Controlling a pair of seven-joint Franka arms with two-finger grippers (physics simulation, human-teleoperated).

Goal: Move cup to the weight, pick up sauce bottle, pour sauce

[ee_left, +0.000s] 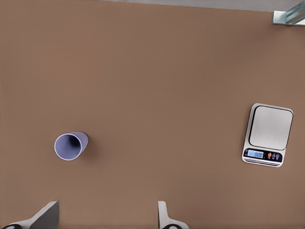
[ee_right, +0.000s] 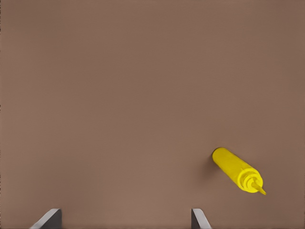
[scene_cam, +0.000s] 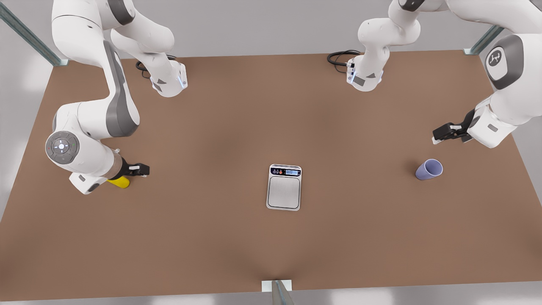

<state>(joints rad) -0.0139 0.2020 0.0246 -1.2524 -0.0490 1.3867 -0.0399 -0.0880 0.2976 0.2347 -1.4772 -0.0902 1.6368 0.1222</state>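
Front view: left gripper [scene_cam: 438,137], fingers spread wide and empty, hangs near the cup [scene_cam: 429,169], well apart from the weight [scene_cam: 284,187]. Right gripper [scene_cam: 142,169], open and empty, hangs beside the sauce bottle [scene_cam: 118,182]. A misaligned descent could topple the cup.

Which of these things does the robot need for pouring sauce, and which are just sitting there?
Needed:
cup
weight
sauce bottle
left gripper, open, near the cup
right gripper, open, above the bottle

Just there:
table
metal posts at the table's edges
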